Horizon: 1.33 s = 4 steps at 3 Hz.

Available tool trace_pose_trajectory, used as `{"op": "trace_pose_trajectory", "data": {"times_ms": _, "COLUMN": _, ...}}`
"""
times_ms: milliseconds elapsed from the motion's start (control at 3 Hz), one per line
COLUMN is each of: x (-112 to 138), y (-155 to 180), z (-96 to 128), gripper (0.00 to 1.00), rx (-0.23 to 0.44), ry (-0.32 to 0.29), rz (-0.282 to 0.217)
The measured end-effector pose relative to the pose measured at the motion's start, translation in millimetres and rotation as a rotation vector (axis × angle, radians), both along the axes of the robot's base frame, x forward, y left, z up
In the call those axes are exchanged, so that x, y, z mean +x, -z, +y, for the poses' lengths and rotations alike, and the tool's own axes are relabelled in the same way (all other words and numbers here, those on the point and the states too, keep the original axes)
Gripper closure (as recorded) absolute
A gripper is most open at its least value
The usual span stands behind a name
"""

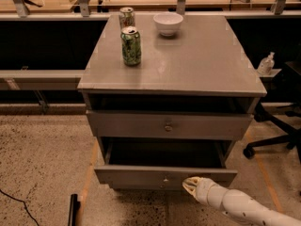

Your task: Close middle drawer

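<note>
The middle drawer (141, 175) is pulled out of the grey cabinet, with its dark shallow box open to view and a tiny knob (165, 178) at the centre of its flat front. My gripper (189, 184) comes in from the lower right on a white arm. Its tip rests against the drawer front just right of the knob, fingers together and holding nothing. The top drawer (168, 125), with a taller front and bigger knob, sits above with a dark gap over it. The lowest drawer is hidden below the open one.
On the cabinet top (202, 65) stand two green cans (130, 46) (126, 17) and a white bowl (168, 23). An office chair base (270, 140) is at the right. A dark object (73, 210) and a cable lie on the speckled floor at the left.
</note>
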<state>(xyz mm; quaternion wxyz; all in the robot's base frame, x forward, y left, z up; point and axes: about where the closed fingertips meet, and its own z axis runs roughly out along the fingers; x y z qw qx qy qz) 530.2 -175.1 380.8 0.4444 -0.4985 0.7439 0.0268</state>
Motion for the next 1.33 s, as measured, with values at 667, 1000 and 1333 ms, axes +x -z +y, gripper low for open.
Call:
{"op": "trace_pose_trajectory", "data": {"times_ms": 667, "x": 11.0, "y": 2.1, "z": -1.0, "gripper": 1.00, "rx": -0.010, "ry": 0.000, "rz": -0.013}}
{"op": "trace_pose_trajectory", "data": {"times_ms": 1000, "x": 33.8, "y": 0.3, "z": -1.3, "gripper": 1.00, "rx": -0.034, "ry": -0.011, "rz": -0.053}}
{"op": "trace_pose_trajectory", "data": {"times_ms": 1333, "x": 33.4, "y": 0.3, "z": -1.4, "gripper": 1.00, "rx": -0.034, "ry": -0.011, "rz": -0.053}}
